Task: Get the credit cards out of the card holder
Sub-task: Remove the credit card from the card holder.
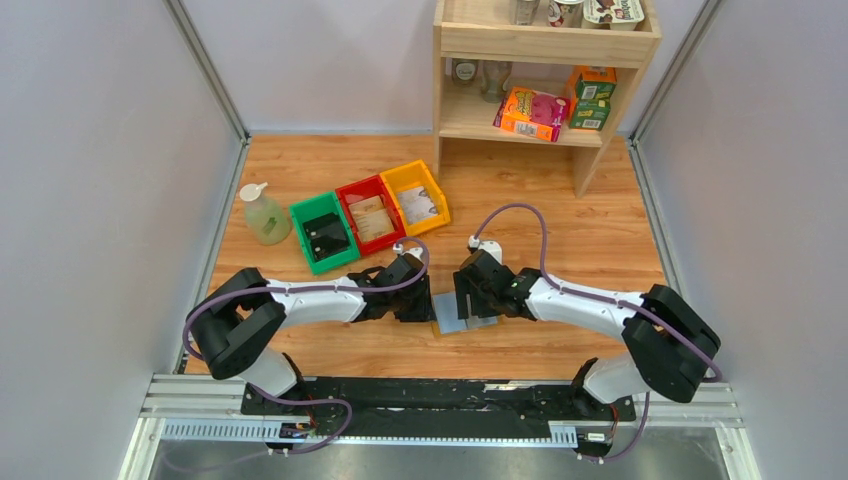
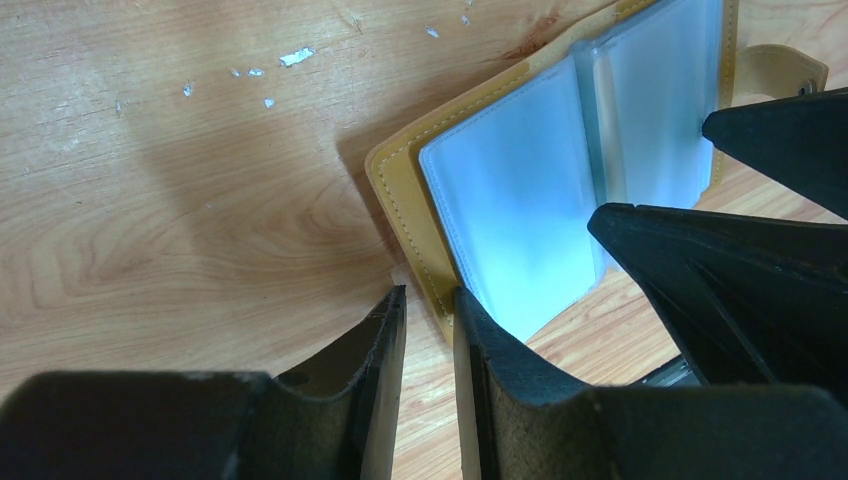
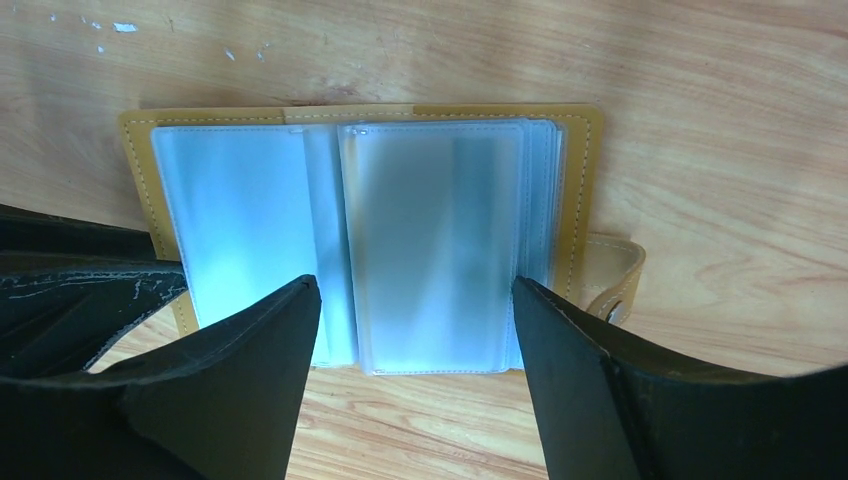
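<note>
Right wrist view, and the danger is plain. The right gripper (image 3: 415, 290) hangs over the frosted sleeves (image 3: 430, 240) with nothing in it. If it closes where it stands, it may well pinch a whole sleeve, or several, rather than a card, and drag the holder (image 3: 370, 112) along. Its jaws stand wide, one on each side of the right-hand stack, gripping nothing.

Left gripper (image 2: 425, 300): jaws narrow, set at the holder's near corner. Whether it pinches the cover or only presses on it, the views don't tell. If that hold slips, the holder likely slides.

The holder lies open on the table (image 3: 700, 100) between the two arms, strap (image 3: 610, 270) out to the side. Cards: none shows clearly through the sleeves.
</note>
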Motion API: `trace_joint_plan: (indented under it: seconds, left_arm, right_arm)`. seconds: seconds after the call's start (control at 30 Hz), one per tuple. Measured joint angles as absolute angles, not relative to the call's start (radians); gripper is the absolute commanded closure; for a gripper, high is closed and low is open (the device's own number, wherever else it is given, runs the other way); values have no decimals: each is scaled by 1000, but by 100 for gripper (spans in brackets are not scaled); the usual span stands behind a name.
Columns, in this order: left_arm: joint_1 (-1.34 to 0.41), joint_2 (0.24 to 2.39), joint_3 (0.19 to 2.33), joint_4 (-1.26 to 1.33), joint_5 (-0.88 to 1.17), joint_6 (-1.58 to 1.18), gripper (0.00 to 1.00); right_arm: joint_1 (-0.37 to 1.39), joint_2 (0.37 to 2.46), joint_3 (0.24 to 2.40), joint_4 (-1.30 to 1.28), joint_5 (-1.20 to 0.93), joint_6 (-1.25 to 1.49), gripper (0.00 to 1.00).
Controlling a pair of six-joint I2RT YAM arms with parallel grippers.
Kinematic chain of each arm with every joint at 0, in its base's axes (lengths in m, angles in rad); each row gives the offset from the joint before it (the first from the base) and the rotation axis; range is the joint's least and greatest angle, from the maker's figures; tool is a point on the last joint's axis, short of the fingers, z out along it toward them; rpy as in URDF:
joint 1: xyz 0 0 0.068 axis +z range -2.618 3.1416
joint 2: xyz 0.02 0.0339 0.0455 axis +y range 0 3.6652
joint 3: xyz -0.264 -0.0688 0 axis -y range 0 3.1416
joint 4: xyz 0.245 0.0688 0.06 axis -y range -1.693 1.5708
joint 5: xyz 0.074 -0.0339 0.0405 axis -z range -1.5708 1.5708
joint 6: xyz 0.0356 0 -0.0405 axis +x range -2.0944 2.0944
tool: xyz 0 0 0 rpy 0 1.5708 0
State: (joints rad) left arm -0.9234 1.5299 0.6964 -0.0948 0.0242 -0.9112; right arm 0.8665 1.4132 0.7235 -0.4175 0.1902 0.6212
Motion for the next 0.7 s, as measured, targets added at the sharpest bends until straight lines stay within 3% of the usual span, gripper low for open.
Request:
trace_joint_plan:
  seconds: [0.37,0.7]
  left_arm:
    - [-923,1530,696,-95,24,-911,67]
    - [-923,1530,696,-94,23,-912,68]
  right_arm:
    - [866,1374,726,-384,102,612,43]
    - [868,1340,726,-305,-38,597,45]
